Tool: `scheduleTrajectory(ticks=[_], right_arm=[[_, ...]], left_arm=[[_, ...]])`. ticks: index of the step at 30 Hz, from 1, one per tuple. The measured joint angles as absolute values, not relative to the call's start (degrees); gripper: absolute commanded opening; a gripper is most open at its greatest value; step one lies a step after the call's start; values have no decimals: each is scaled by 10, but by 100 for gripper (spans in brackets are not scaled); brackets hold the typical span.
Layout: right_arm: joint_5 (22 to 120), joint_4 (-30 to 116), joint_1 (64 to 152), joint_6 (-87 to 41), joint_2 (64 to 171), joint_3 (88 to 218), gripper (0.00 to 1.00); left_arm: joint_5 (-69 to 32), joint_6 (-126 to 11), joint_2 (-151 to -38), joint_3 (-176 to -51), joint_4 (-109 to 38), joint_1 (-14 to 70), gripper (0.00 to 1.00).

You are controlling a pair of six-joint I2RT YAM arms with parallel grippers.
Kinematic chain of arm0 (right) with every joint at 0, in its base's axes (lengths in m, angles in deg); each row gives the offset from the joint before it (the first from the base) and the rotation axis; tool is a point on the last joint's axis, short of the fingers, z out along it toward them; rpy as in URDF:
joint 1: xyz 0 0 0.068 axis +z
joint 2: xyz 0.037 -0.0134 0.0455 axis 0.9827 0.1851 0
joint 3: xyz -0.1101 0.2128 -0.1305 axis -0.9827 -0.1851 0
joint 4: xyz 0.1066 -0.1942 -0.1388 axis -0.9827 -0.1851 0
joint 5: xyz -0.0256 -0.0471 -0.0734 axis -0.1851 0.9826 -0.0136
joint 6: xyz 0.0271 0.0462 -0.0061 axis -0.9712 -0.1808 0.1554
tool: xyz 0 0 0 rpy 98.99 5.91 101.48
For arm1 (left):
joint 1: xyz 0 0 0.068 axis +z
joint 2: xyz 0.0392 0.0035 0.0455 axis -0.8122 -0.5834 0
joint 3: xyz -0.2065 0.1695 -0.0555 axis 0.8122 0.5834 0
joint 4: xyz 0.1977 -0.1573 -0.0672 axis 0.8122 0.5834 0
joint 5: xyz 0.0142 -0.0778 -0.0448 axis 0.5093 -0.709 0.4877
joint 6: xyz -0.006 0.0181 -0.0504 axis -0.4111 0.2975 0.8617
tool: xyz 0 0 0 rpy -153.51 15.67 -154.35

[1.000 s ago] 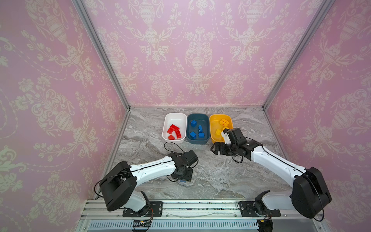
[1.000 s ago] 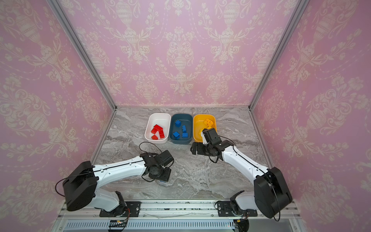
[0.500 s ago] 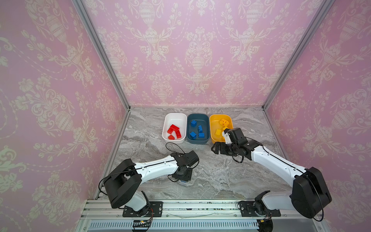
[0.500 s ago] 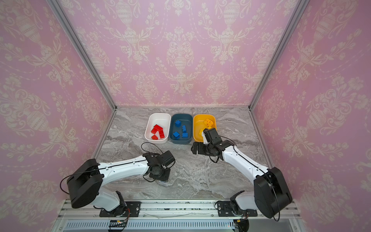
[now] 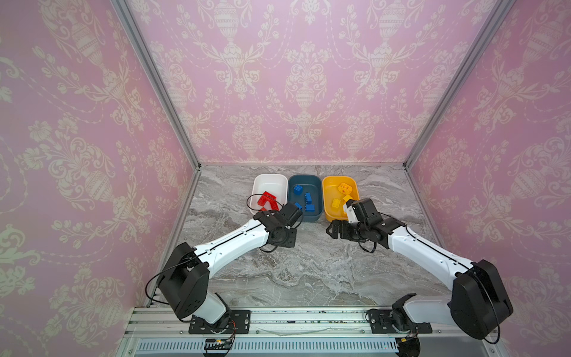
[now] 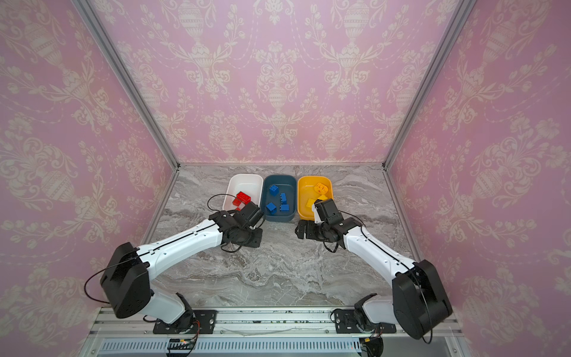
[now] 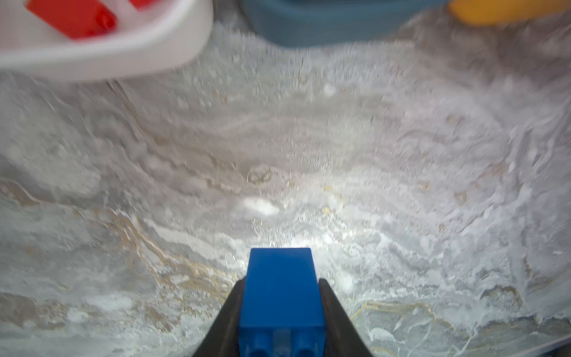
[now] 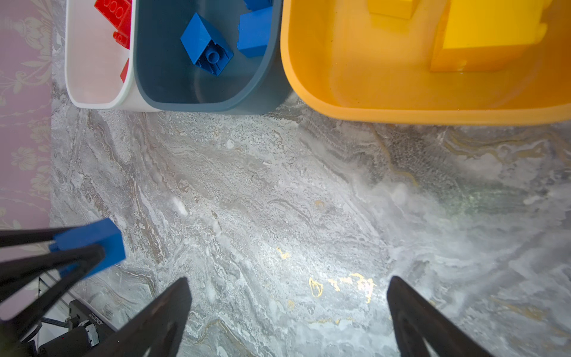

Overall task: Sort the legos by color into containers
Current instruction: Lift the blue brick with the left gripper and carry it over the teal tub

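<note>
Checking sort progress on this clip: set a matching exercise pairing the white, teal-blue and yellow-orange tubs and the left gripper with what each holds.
Column one:
1. white rounded plastic tub
2. dark teal-blue plastic tub
3. yellow-orange plastic tub
4. left gripper

Column two:
A. fingers shut on one small blue studded brick
B. red bricks inside
C. yellow bricks inside
D. several loose blue bricks inside

Pairs: 1-B, 2-D, 3-C, 4-A.

Three tubs (image 5: 268, 176), five blue bricks (image 5: 298, 189), perhaps four red bricks (image 5: 268, 197), three yellow bricks (image 5: 336, 203)
</note>
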State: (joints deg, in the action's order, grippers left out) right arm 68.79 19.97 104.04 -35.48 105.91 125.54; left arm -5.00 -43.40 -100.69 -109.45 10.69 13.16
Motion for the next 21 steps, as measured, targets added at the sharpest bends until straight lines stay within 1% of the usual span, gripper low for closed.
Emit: scheduleTrajectory(ticks=[5, 9, 16, 18, 19, 20, 21], right_arm=[[688, 204, 1040, -355, 1059, 1255, 100], [688, 204, 1040, -357, 1059, 1255, 100], [686, 204, 1040, -364, 1058, 1255, 100], [686, 202, 1040, -365, 1055, 1255, 100], [686, 201, 1040, -365, 1053, 1256, 100], [686, 201, 1040, -365, 1051, 1256, 100], [686, 201, 1040, -365, 1049, 1256, 100]], left_arm=[[-39, -512, -1083, -1208, 57, 169, 29], [-41, -561, -1169, -1292, 18, 190, 28], [-44, -605, -1312, -1413, -18, 215, 28], [-44, -614, -1341, -1436, -18, 219, 34], [-44, -617, -1352, -1444, -18, 219, 43], [-44, -623, -1359, -1449, -18, 220, 55], [-44, -626, -1364, -1450, -18, 220, 65]])
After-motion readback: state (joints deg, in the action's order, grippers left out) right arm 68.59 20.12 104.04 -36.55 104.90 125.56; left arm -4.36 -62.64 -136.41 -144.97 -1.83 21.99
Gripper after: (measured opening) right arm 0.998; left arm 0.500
